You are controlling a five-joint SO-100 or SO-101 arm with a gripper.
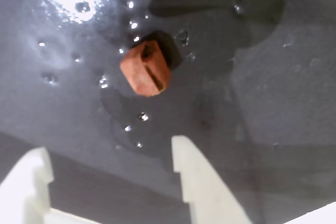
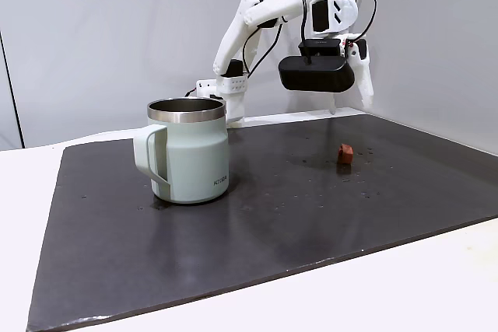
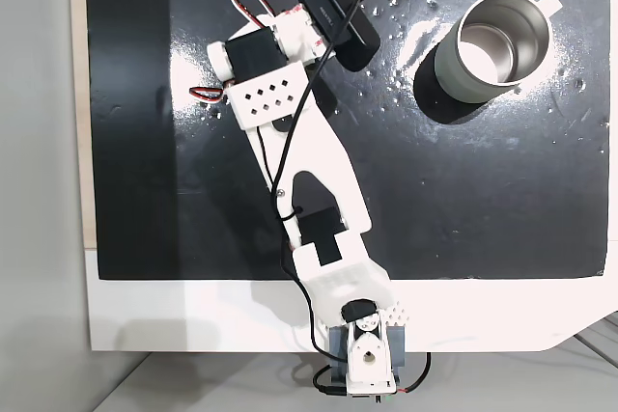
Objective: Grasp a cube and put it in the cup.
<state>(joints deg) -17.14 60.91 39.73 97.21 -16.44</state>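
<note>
Poised above the dark worktop [image 2: 257, 223], the white arm [image 3: 309, 171] holds its gripper [image 1: 113, 153] spread wide and empty; in the wrist view the two pale fingers [image 1: 197, 182] rise from the lower edge with a broad gap between them, and the cube [image 1: 145, 68] lies on the worktop beyond that gap, slightly askew, touching neither finger. In the side-on fixed view the cube [image 2: 345, 153] sits on the right of the mat, well below the raised gripper [image 2: 362, 99] and well apart from the cup [image 2: 187, 151], which stands upright to the left with its handle turned toward the near left; the view from above shows the cup [image 3: 494, 47] at the far right with a bare steel interior and nothing inside it. By this showing the task is at its opening stage: the cube is not yet grasped; the descent, the closing of the fingers, the carry across to the cup and the release over its rim all appear left to do. Small glinting droplets or specks dot the worktop around the cube.
</note>
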